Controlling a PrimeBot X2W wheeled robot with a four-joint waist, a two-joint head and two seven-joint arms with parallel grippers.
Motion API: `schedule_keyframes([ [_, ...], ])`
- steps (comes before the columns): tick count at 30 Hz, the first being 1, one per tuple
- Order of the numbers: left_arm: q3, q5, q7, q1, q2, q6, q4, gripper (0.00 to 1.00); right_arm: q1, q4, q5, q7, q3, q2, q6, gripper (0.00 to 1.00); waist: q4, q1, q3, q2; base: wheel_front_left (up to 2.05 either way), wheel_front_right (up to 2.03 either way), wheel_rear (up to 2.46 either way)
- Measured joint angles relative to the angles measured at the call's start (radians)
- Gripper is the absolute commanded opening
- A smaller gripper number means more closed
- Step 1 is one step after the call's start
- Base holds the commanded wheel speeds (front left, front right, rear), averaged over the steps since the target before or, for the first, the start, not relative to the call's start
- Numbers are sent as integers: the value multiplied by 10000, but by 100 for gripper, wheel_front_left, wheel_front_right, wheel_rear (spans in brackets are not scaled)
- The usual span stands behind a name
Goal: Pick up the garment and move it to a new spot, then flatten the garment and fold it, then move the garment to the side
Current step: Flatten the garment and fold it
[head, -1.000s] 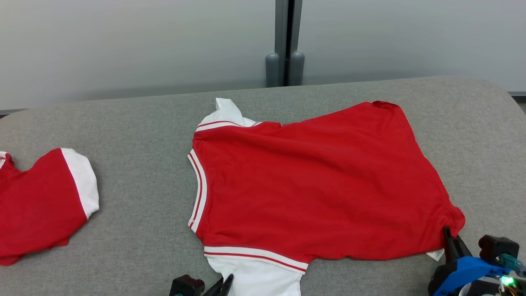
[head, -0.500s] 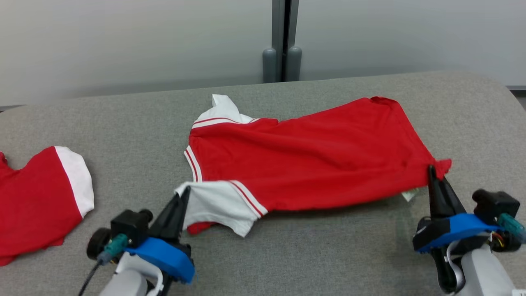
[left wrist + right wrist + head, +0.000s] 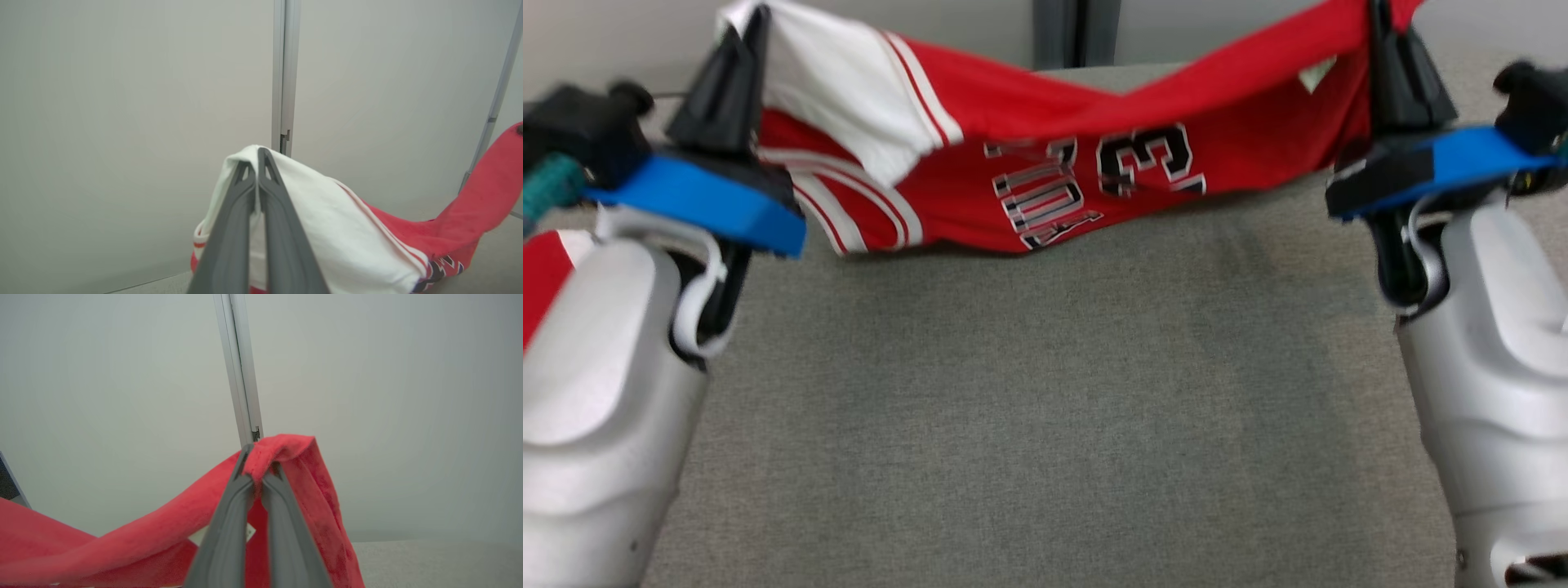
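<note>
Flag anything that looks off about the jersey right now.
The jersey hangs slack between the left gripper and right gripper, both shut on it. Its white sleeve is flopped over the red front near the left gripper, and the print reads sideways in the head view.

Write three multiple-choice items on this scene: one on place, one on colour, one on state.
1. Where does the left gripper grip the jersey? A sleeve B collar C number
2. The table is: A blue B grey C brown
3. The jersey is: A folded B lying flat C hung between both grippers
Key: 1 A, white sleeve cloth sits in its jaws; 2 B, grey surface; 3 C, the right gripper holds the other end up.
</note>
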Motion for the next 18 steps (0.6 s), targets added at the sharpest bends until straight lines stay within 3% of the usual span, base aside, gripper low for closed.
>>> schedule_keyframes([
  [11,153,-372,431,-5600,88,-146,1337,0,-5660,2537,244,73,-445,-25,0,0,196,2,1891,0,0,0,0],
  [18,-462,-621,130,-8301,-150,-192,2405,0,-7974,3749,234,29,-857,-59,0,0,427,1,2305,0,0,0,0],
])
